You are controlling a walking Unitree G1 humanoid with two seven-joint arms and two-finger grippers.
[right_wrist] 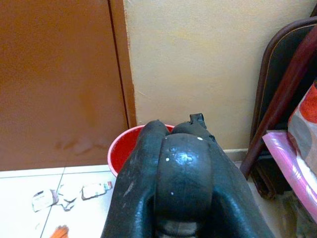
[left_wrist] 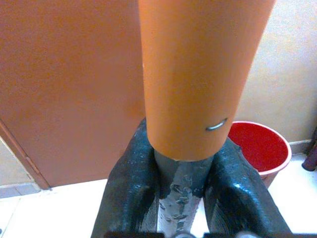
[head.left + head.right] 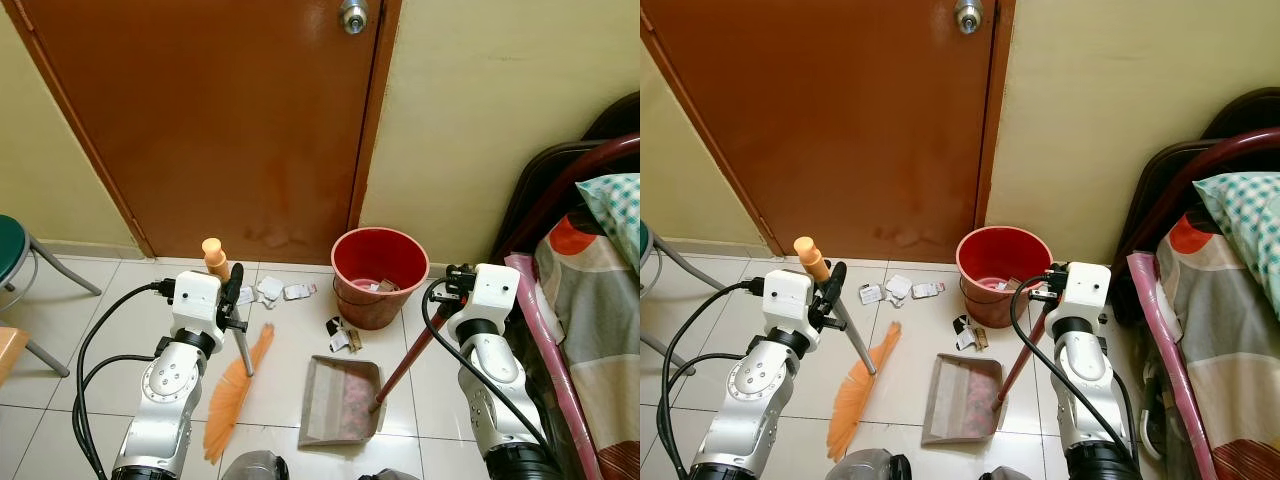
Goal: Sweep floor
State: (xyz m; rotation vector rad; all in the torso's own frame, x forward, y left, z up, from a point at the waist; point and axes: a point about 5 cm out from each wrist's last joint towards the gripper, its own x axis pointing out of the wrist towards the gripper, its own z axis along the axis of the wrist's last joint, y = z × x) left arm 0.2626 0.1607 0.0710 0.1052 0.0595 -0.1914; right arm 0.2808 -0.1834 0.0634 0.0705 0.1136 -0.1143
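Note:
My left gripper (image 3: 232, 290) is shut on the grey shaft of a broom, just below its orange end cap (image 3: 214, 255) (image 2: 198, 74). The broom's orange bristles (image 3: 235, 395) rest on the white tiles. My right gripper (image 3: 455, 285) is shut on the top of the dustpan's red handle (image 3: 405, 365). The grey dustpan (image 3: 340, 402) lies flat on the floor with pinkish stains inside. Paper scraps (image 3: 272, 292) lie near the door, and more scraps (image 3: 343, 338) sit between the dustpan and a red bucket (image 3: 375, 305) that holds some paper.
A brown door (image 3: 220, 120) and a yellow wall stand straight ahead. A green stool (image 3: 15, 250) is at the left. A bed with a patterned cover (image 3: 600, 300) and a dark chair frame (image 3: 540, 190) crowd the right side.

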